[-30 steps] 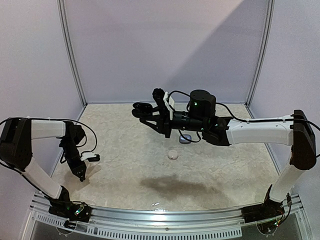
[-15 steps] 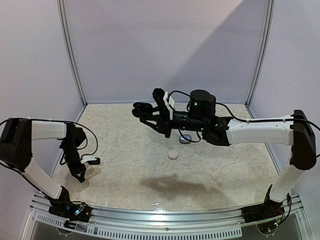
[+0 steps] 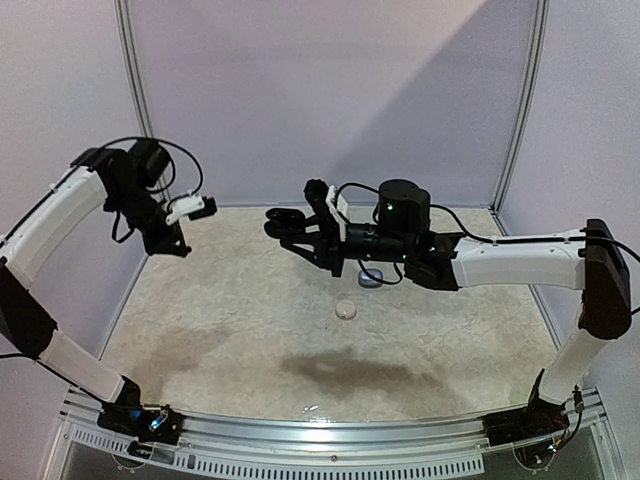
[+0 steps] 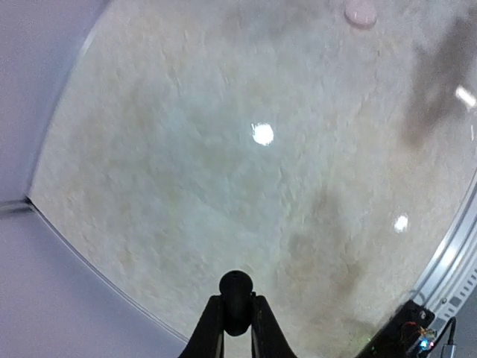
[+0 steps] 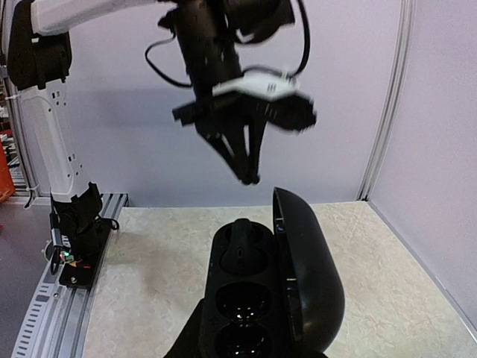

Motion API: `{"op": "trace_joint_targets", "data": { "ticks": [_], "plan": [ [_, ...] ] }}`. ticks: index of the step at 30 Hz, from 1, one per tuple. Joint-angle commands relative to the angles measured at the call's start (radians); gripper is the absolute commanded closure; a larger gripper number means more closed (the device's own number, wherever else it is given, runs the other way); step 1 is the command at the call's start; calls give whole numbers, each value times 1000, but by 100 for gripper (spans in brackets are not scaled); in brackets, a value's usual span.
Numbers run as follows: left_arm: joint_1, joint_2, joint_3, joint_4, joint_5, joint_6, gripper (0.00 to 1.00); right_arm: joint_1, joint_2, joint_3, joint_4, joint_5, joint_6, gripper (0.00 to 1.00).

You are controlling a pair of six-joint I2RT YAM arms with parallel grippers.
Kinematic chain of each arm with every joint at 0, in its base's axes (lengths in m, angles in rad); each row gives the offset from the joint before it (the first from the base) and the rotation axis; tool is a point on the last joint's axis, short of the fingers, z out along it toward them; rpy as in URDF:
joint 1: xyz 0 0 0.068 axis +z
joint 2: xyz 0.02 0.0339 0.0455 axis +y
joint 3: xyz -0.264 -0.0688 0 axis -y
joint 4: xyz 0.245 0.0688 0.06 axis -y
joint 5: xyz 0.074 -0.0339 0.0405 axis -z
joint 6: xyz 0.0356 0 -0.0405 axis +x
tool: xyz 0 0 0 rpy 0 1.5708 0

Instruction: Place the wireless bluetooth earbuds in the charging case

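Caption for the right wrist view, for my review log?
Open black charging case with one earbud in its upper well; beyond, the left end effector pinches a second earbud.

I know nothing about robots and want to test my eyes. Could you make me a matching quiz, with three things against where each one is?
Things:
1. black charging case
2. black earbud
3. white round case

Places:
A. lying on the table
B. pinched in the left end effector
C. held open in the right end effector

Pairs: 1-C; 2-B; 3-A
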Motion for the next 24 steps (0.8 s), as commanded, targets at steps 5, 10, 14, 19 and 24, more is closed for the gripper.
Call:
{"op": "trace_joint_targets", "data": {
  "ticks": [5, 10, 14, 19, 24],
  "plan": [
    [-233, 72, 471, -461, 59, -78, 100, -10, 119, 137, -73, -130, -53, 91],
    [-360, 120, 622, -462, 43, -93, 100, -10, 157, 187, -99, -147, -62, 91],
    [-480, 143, 649, -462, 19, -84, 100, -10, 178, 205, -100, -151, -52, 91],
    [-543, 164, 640, -463, 51, -76, 100, -10, 180, 214, -98, -146, -47, 90],
    [-581, 170, 586, -463, 12, -58, 100, -10, 182, 221, -107, -156, -57, 90]
  ]
}}
